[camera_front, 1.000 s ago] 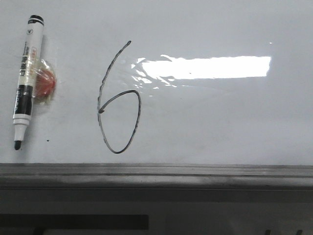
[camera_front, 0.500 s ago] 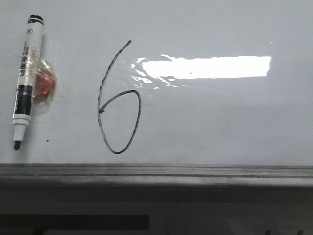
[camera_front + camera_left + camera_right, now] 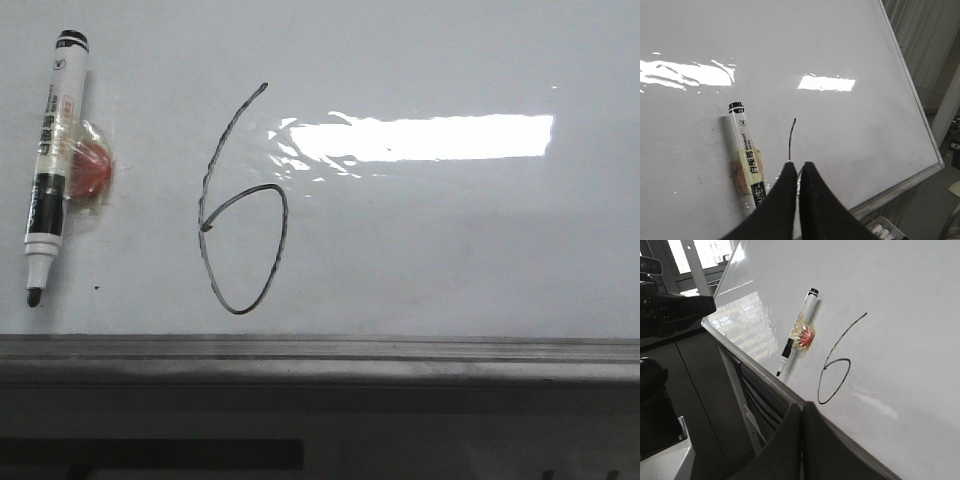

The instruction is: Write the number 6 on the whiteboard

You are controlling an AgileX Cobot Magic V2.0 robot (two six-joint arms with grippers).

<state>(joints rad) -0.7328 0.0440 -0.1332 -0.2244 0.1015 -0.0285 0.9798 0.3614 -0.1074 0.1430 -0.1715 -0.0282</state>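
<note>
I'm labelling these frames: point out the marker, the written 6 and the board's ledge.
marker (image 3: 48, 165): front view, mid barrel.
number 6 (image 3: 284, 215): front view, right side of loop.
ledge (image 3: 400, 350): front view, middle of the grey strip.

In the left wrist view the left gripper (image 3: 799, 172) covers the lower part of the number 6 (image 3: 791, 140), leaving only its upper stroke showing, and also hides the lower end of the marker (image 3: 746, 155). The print on the marker's barrel is too small to read. The whiteboard (image 3: 450, 240) runs past the front view's top and side edges.
</note>
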